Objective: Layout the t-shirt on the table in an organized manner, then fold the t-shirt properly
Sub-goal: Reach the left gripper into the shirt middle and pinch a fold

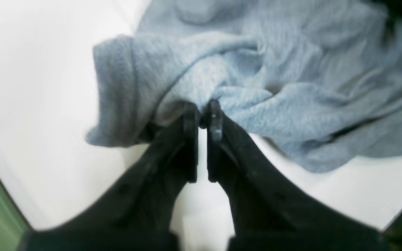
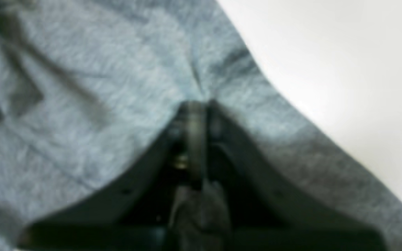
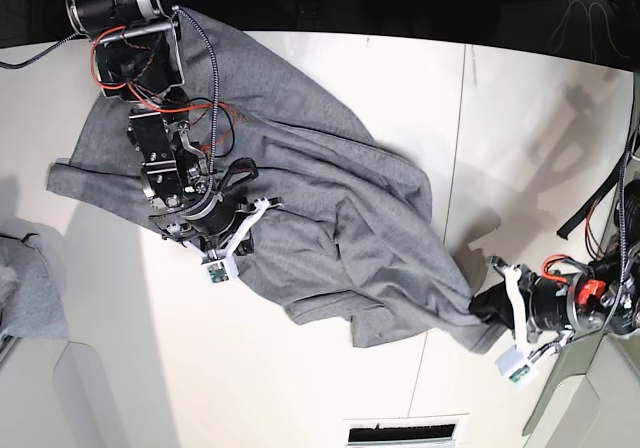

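Nearest the lower right bench (image 3: 330, 388) edge, the left pincer (image 3: 492, 320) is closed on a bunched corner of the t-shirt (image 3: 330, 228). Farther left, the right pincer (image 3: 228, 230) is pinched shut on mid-cloth. The shirt lies crumpled diagonally across the bench. Spreading probably calls for even, opposed tension, kept low to avoid new wrinkles.

You're looking at two black arms with red and black cables along them and white brackets near the wrists; the left gripper (image 1: 203, 115) and right gripper (image 2: 201, 108) have matte black tapered fingers.
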`<action>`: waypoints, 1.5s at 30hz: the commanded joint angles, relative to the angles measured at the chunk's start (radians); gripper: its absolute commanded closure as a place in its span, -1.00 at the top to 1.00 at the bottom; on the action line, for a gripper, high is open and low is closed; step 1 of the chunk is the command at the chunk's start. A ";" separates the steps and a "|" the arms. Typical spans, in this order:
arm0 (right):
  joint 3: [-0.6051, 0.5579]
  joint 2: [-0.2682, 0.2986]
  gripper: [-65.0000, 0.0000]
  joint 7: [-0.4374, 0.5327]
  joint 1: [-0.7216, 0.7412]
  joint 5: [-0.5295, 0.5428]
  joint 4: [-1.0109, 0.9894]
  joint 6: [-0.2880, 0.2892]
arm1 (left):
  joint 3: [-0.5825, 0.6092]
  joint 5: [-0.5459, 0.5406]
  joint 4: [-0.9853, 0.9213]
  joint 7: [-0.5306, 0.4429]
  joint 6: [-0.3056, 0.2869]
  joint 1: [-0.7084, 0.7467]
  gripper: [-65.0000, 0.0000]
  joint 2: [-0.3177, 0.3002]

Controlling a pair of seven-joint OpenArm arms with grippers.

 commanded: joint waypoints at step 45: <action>0.046 0.043 -1.00 -0.243 -0.128 0.058 0.208 -0.066 | 0.002 0.311 -0.159 -0.298 0.099 0.108 0.11 0.382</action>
